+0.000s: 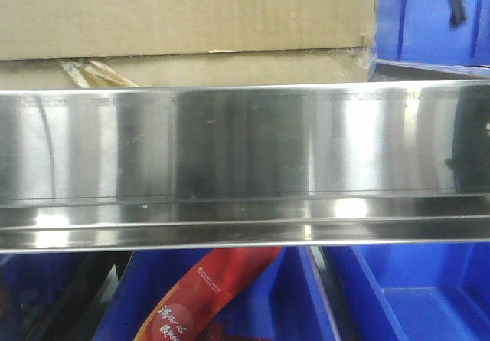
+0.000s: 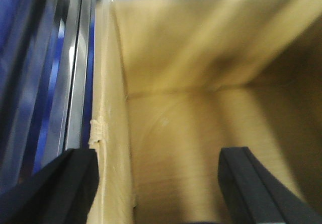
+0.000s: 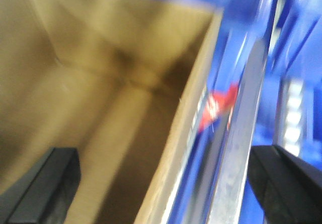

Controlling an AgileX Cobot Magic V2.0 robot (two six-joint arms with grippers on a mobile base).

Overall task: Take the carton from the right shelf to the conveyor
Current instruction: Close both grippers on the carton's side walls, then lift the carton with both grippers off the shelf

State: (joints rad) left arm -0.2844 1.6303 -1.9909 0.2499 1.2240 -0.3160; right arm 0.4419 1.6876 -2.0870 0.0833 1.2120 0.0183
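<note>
The carton point(image 1: 184, 19) is sitting behind the shelf rail point(image 1: 245, 165), with a bin point(image 1: 429, 19) standing just at its right. Under the rail, a packet point(image 1: 207, 295) is lying in a lower bin point(image 1: 291, 310). The left pincer point(image 2: 158, 183) and the right pincer point(image 3: 166, 183) are each straddling one carton wall.

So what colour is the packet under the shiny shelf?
The packet is red, orange along one edge, with white writing. It shows clearest in the front-facing view.

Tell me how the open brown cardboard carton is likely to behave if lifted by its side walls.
Probably light: the open brown cardboard carton looks empty inside. Its thin side wall may flex where the left fingers straddle it. The rim looks frayed at one spot, so it might tear there.
</note>
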